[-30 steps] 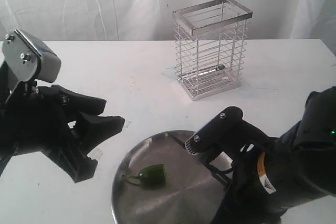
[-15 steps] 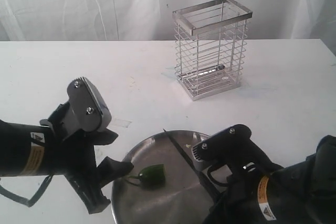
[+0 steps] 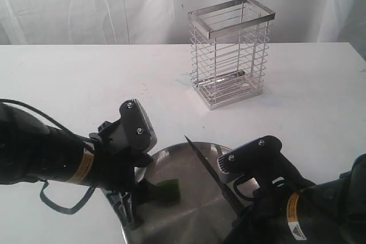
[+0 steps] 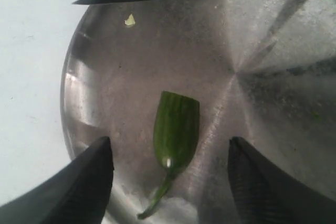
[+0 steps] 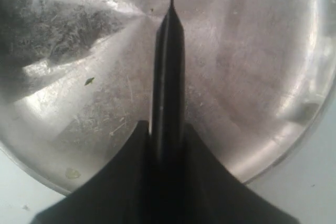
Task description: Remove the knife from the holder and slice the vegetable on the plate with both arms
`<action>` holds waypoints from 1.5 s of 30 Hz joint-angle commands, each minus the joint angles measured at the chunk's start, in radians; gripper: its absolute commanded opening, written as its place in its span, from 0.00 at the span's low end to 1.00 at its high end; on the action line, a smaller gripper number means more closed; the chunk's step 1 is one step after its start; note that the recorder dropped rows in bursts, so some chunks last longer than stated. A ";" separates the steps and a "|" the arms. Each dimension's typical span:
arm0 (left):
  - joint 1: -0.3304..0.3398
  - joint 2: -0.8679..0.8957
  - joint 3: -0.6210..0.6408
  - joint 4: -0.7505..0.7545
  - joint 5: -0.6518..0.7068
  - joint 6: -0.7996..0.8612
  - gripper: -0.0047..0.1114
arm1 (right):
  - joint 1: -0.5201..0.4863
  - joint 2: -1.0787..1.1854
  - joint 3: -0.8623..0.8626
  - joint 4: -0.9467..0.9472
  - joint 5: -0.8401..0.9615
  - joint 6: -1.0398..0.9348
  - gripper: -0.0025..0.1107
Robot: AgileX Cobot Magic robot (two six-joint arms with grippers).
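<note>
The vegetable (image 3: 167, 190), a small dark green piece with a thin stem, lies on the shiny steel plate (image 3: 194, 215) at the front. My left gripper (image 3: 140, 198) is low over the plate's left edge. It is open, one finger on each side of the vegetable (image 4: 176, 129) without touching it. My right gripper (image 5: 168, 129) is shut on the knife (image 5: 168, 66) by its black handle. The dark blade (image 3: 205, 165) slants above the plate, its point toward the back, just right of the vegetable. The wire holder (image 3: 230, 52) stands at the back.
A white table (image 3: 86, 78) carries everything, with a white curtain behind. A small pale scrap (image 4: 129, 20) and a green speck (image 5: 89, 81) lie on the plate. The right arm's body (image 3: 309, 210) fills the front right corner.
The left arm has swung right and down to the plate, its open fingers now straddling the vegetable. The right arm with the knife has shifted slightly down.
</note>
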 commanded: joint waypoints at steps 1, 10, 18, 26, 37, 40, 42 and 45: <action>-0.002 0.069 -0.052 0.010 0.021 0.007 0.61 | -0.005 -0.009 0.004 -0.013 -0.013 0.005 0.02; -0.002 0.123 -0.061 0.010 0.030 0.067 0.60 | -0.005 -0.009 0.004 -0.022 -0.029 0.005 0.02; 0.000 -0.275 -0.070 0.010 0.027 -0.097 0.50 | -0.005 -0.009 0.004 -0.039 -0.046 0.005 0.02; 0.000 -0.551 -0.165 -0.119 0.739 -0.088 0.16 | -0.005 -0.009 0.002 -0.039 -0.056 0.005 0.02; -0.002 -0.436 -0.163 -1.767 1.326 1.934 0.13 | -0.005 -0.011 0.002 -0.036 -0.126 0.005 0.02; -0.002 -0.438 -0.163 -2.000 1.219 2.103 0.16 | -0.005 -0.013 0.002 -0.036 -0.112 0.005 0.02; -0.002 -0.413 -0.163 -1.998 1.171 2.118 0.25 | -0.005 -0.013 0.002 -0.036 -0.103 0.005 0.02; -0.002 -0.347 -0.163 -1.997 1.149 2.130 0.46 | -0.005 -0.014 0.002 -0.036 -0.112 0.005 0.02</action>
